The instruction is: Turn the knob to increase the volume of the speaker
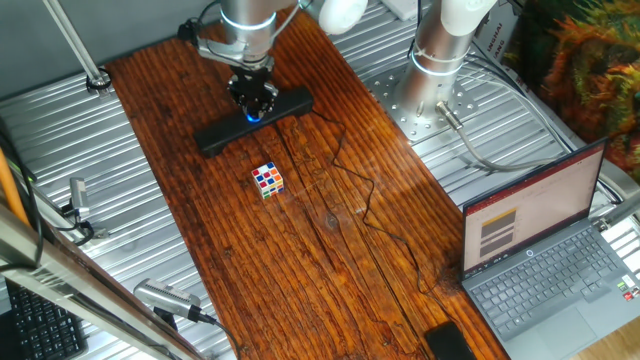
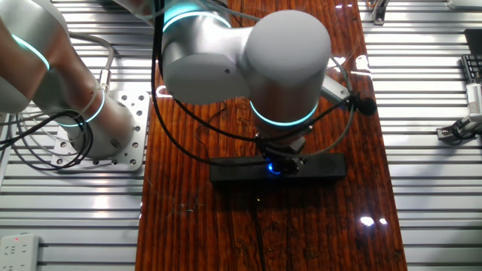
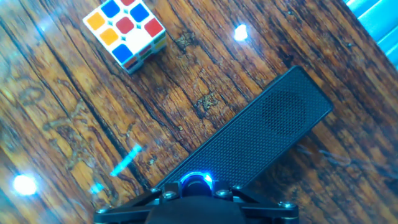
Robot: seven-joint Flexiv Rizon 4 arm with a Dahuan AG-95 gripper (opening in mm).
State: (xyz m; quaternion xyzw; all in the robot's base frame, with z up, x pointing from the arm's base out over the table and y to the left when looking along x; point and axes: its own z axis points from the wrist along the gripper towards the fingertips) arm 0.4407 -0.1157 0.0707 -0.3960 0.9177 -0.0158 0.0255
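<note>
The gripper (image 1: pixel 254 103) sits right down over the blue-lit knob (image 3: pixel 196 183) at the soundbar (image 3: pixel 267 134) middle, jaws flanking it (whether they pinch it I cannot tell), so the grasp step seems underway, and next comes a clockwise wrist twist.

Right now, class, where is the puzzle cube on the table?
In one fixed view the puzzle cube sits on the wooden table, apart from the speaker on its near side.
</note>
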